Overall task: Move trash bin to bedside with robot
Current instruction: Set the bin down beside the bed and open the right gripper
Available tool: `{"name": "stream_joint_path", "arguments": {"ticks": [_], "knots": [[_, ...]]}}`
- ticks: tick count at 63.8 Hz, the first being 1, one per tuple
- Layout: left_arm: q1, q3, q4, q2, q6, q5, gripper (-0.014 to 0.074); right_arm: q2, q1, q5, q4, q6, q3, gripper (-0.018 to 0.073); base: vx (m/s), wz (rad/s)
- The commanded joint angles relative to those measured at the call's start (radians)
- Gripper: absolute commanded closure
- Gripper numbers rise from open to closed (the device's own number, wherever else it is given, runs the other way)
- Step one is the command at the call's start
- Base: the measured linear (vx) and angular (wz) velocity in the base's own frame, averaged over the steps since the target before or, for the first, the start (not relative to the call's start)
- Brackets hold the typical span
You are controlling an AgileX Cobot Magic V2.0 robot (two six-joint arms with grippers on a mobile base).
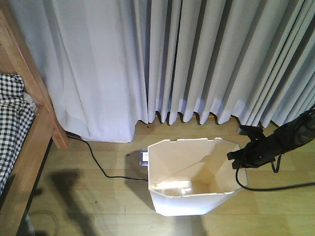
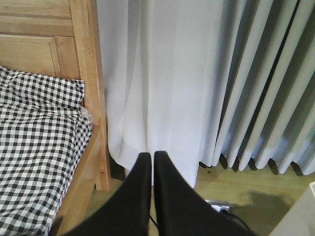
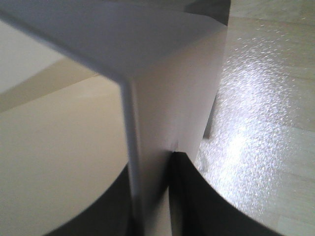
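The white trash bin, cream inside with an angular rim, stands on the wooden floor in front of the curtains. My right gripper is shut on its right rim; in the right wrist view the bin wall runs between the two black fingers, one inside and one outside. The bedside, a light wooden bed frame with black-and-white checked bedding, lies at the left edge, well apart from the bin. My left gripper is shut on nothing, pointing at the curtain beside the bed post.
Pale curtains hang along the back. A black cord runs across the floor from the bed corner to a power strip just behind the bin's left side. Bare floor lies between bin and bed.
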Motion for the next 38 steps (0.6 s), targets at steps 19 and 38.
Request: {"name": "stream_joint_path", "arguments": {"ticks": [19, 38], "knots": [[-0.003, 0.003, -0.002, -0.014, -0.004, -0.066, 0.0603, 0.107, -0.004, 0.148, 0.031, 0.043, -0.221, 0.0563, 0.00, 0.00], [-0.003, 0.003, -0.002, -0.014, -0.004, -0.066, 0.0603, 0.235, 0.000, 0.219, 0.011, 0.098, -0.381, 0.0563, 0.00, 0.00]]}}
